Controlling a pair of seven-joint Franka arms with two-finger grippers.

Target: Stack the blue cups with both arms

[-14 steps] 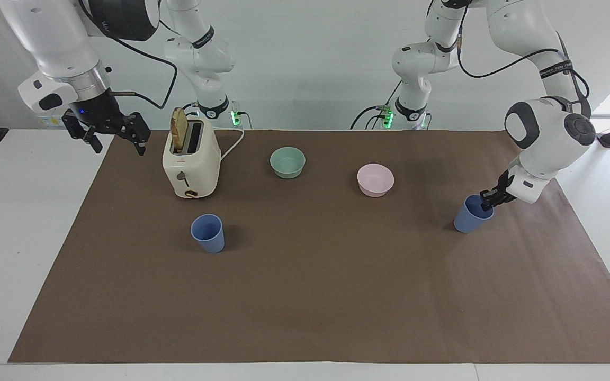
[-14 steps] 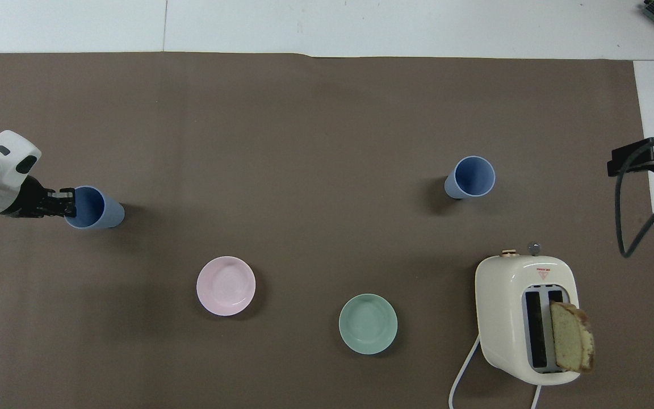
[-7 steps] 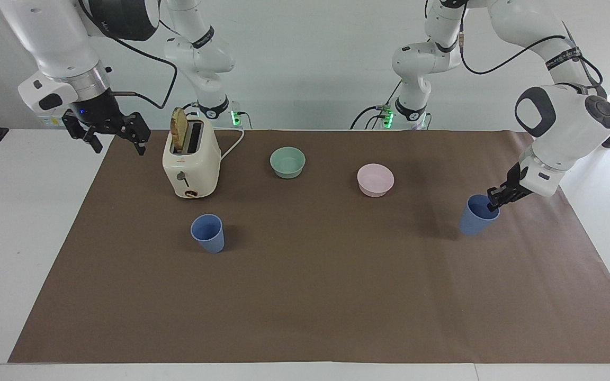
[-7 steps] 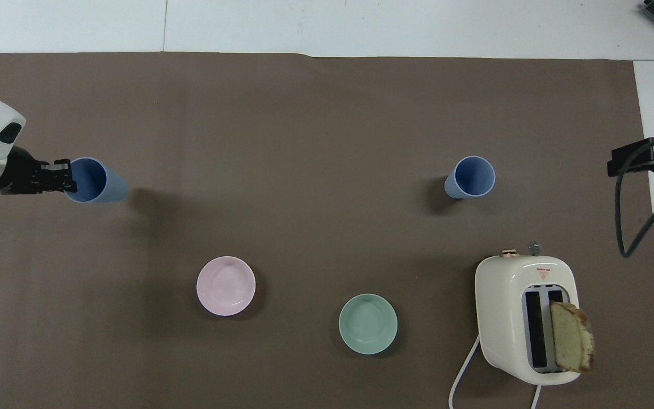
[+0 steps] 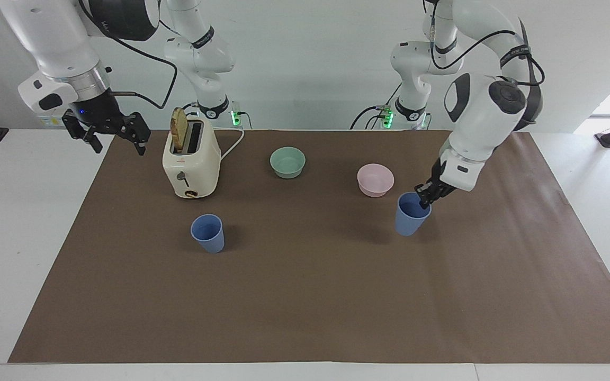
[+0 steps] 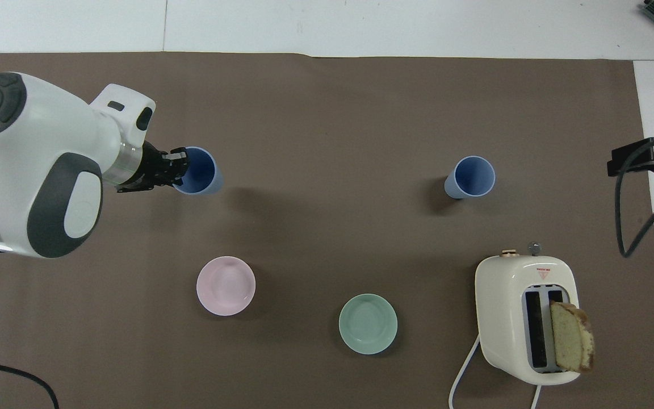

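One blue cup point(image 5: 208, 233) stands upright on the brown mat, farther from the robots than the toaster; it also shows in the overhead view point(image 6: 470, 177). My left gripper point(image 5: 424, 200) is shut on the rim of the second blue cup point(image 5: 410, 219) and holds it, slightly tilted, above the mat close to the pink bowl; gripper point(image 6: 178, 170) and cup point(image 6: 201, 173) also show in the overhead view. My right gripper point(image 5: 117, 138) is open and empty, and waits in the air over the mat's edge beside the toaster; it also shows in the overhead view point(image 6: 642, 158).
A cream toaster point(image 5: 191, 159) with a bread slice in one slot stands toward the right arm's end. A mint-green bowl point(image 5: 287, 162) and a pink bowl point(image 5: 375, 180) sit near the robots. The brown mat point(image 5: 305, 307) covers the table.
My left arm has lifted its blue cup off the mat and carried it from the left arm's end toward the middle. The right arm has not moved.
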